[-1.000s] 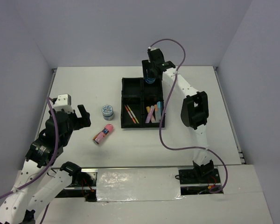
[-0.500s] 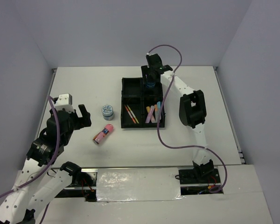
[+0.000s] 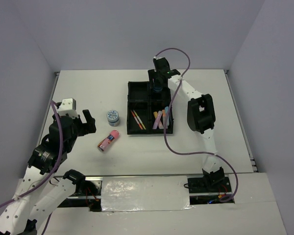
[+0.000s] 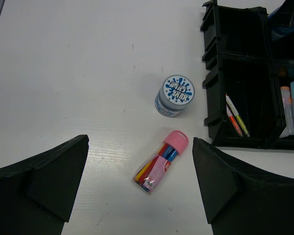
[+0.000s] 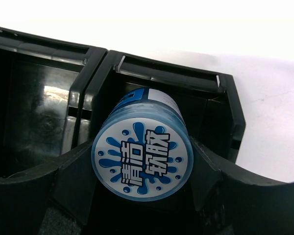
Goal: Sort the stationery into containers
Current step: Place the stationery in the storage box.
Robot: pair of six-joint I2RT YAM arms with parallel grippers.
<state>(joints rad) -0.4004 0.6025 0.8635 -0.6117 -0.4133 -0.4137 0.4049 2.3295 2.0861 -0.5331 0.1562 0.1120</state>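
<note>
Right gripper (image 5: 143, 172) is half-wide, clamped on the gel jar (image 5: 142, 156) over the tray's (image 5: 98, 61) upper-right compartment, upper centre of top view; an off-centre release could hang it on the divider.

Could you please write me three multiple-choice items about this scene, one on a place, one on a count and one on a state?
1. Where do the thin orange pens lie? A. near-left compartment of the tray; B. its far-left compartment; C. loose beside it.
2. How many items lie on the table outside the tray? A. one; B. two; C. four.
3. What is the right gripper doing? A. standing open and empty; B. shut on nothing; C. gripping a blue-white jar.
Key: 1 A, the top view shows them there. 2 B, only the pink tube and the other jar. 3 C, the right wrist view shows the jar between its fingers.
</note>
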